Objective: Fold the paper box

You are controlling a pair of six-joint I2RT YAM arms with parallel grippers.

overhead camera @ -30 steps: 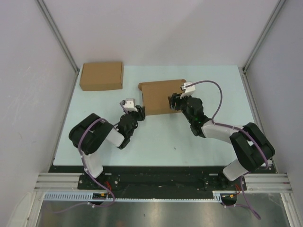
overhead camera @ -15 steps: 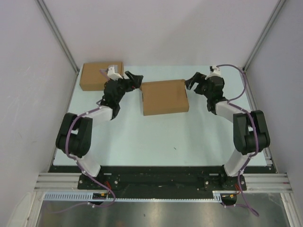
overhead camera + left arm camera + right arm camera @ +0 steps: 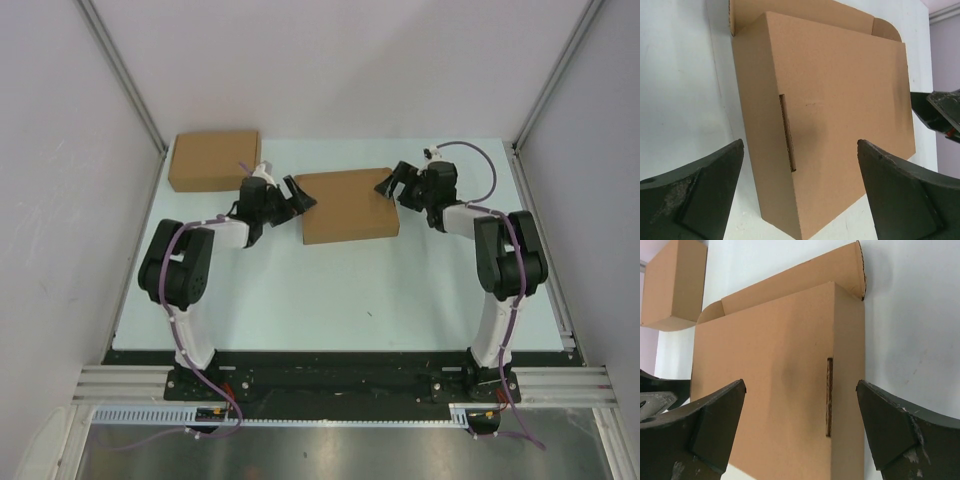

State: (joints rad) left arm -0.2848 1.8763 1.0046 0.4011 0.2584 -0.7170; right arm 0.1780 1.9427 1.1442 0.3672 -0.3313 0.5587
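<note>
The paper box [image 3: 345, 205] lies flat in the middle of the table, folded shut, with a slot in each short side and a flap edge showing along its far side. My left gripper [image 3: 299, 195] is open at the box's left end and not touching it; the left wrist view shows the box [image 3: 835, 100] ahead of the open gripper [image 3: 800, 192]. My right gripper [image 3: 392, 183] is open at the box's right end, also apart from it. The right wrist view shows the box [image 3: 775, 385] beyond the open gripper [image 3: 801, 427].
Another flat brown cardboard box [image 3: 214, 160] lies at the far left corner of the pale table [image 3: 320, 290]; it also shows in the right wrist view [image 3: 675, 285]. Grey walls with metal rails stand on the left, right and far sides.
Both arms have opened their jaws fully and now stand low at the box's left and right ends. The box has not moved.
</note>
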